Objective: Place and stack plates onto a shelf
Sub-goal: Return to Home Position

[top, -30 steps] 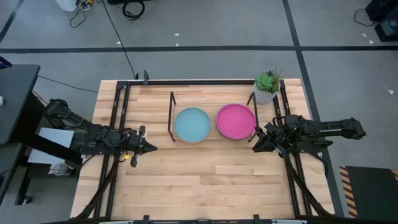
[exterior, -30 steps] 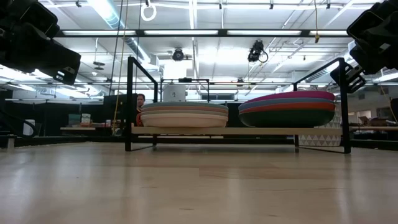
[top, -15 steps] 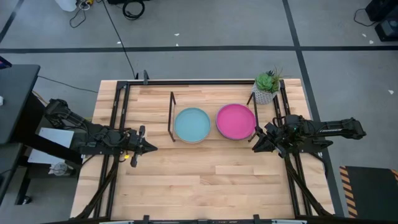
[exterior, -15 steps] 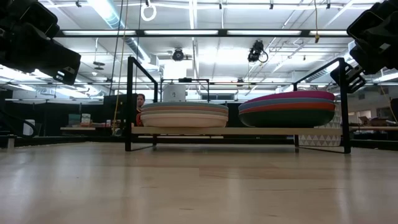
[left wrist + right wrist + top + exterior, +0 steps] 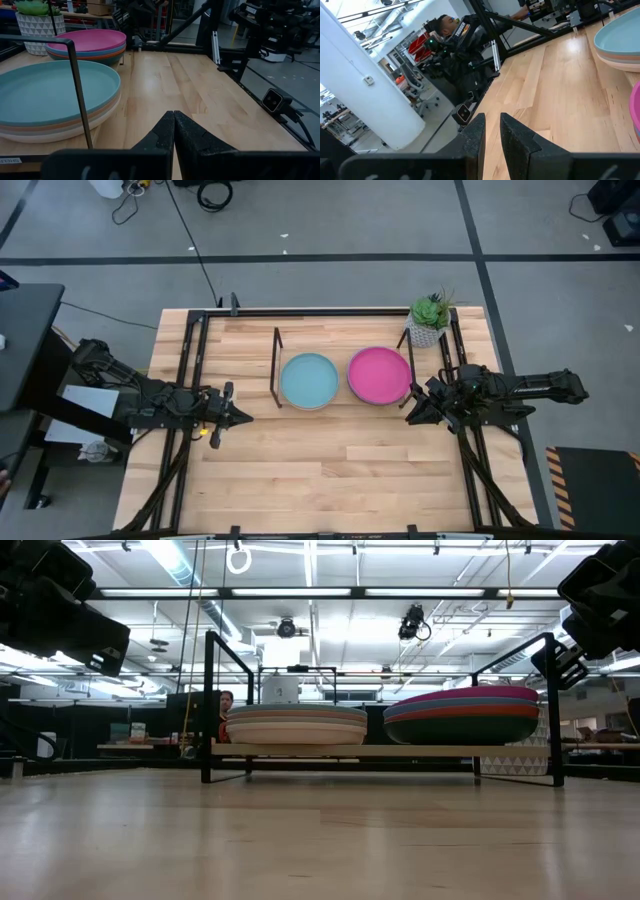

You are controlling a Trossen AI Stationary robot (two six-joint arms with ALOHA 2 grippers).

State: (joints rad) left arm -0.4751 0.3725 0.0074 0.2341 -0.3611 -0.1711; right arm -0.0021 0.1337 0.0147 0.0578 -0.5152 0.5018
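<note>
No change is seen on or beside the shelf (image 5: 400, 751); nothing is found moved, added or taken away since the earlier pictures.

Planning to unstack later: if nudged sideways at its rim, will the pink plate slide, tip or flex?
Likely slides, not tips: the pink plate is shallow and lies flat, nested atop its stack. Probably stiff: its rim holds an even line. Nesting may resist the first push.

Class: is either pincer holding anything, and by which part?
Nothing is held. The left pincer is shut on nothing; the right pincer is slightly open, empty. The round matte plates lie stacked on the low light-wood shelf, clear of both.
</note>
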